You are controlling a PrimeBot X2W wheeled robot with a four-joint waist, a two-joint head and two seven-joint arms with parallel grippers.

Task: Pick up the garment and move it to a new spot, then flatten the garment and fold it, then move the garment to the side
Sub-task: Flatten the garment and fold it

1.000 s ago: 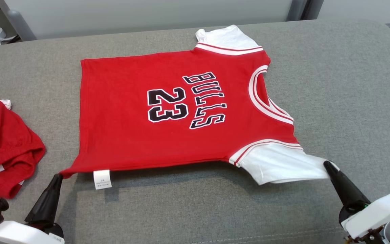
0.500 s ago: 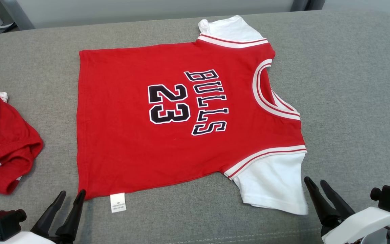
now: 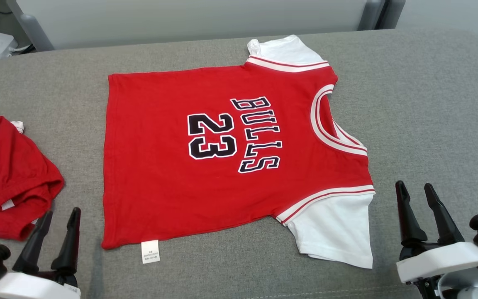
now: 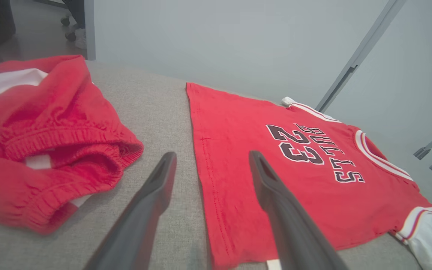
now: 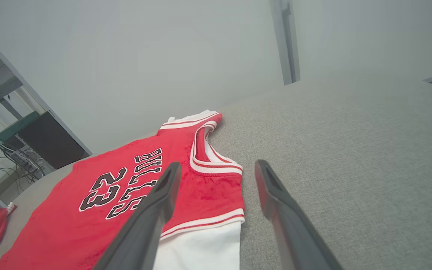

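Observation:
The garment point(image 3: 206, 191) is a red jersey with white sleeves, "BULLS 23" in black, lying flat on the grey cushioned surface point(image 3: 430, 104), collar toward the right. My left gripper point(image 3: 58, 216) stands open just left of the jersey's near hem corner, holding nothing. To the right of the near white sleeve point(image 3: 338, 232), my right gripper point(image 3: 414, 189) is open and empty. In the left wrist view the garment point(image 4: 294, 168) lies under and beyond the right finger point(image 4: 276, 195). The right wrist view has the garment point(image 5: 99, 202) behind the left finger and partly between the spread fingers point(image 5: 276, 202).
A crumpled pair of red shorts point(image 3: 10, 178) sits at the left edge of the surface, close to my left gripper; its waistband point(image 4: 62, 138) faces the left wrist view. A pale wall point(image 3: 189, 16) runs behind the surface. Bare grey fabric lies right of the jersey.
Both grippers have opened and let go of the jersey, which has dropped flat. The near sleeve and hem corner are no longer stretched out. The head camera has shifted a little.

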